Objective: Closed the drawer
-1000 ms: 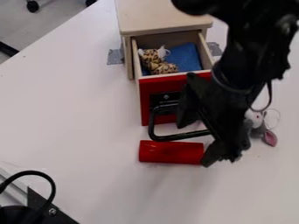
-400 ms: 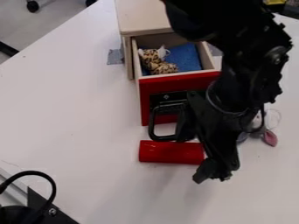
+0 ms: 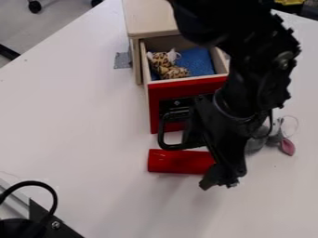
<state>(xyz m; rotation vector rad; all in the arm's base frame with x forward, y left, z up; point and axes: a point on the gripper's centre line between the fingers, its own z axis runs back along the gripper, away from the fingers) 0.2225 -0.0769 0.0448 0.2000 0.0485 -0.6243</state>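
Drawer (image 3: 155, 95) is out of the wooden cabinet (image 3: 152, 18), red front facing down the view. Closing is yet to be done. Inside: leopard-print toy (image 3: 166, 67) on the left, blue cloth (image 3: 200, 61) beside it. Both look low enough to clear the cabinet top, so probably no jam.

Black handle (image 3: 174, 147) sticks out from the front, a natural push point. Gripper (image 3: 201, 162) is at its right side, open and holding nothing: one finger by the handle, the other farther out over the table. Makes sense, a push needs no grip. Can't tell if the near finger touches the handle or just overlaps it from this angle. Next: square up to the front and push straight toward the cabinet. Off-center push from the right could skew the drawer and bind it.

Red cylinder (image 3: 177, 161) lies on its side just in front of the handle, outside the closing path, but the gripper could nudge it. Grey tape (image 3: 122, 60) at the cabinet's left side likely pins it against the push. Grey toy with pink ear (image 3: 287, 147) is off right on the white table (image 3: 93, 153), clear of the drawer.
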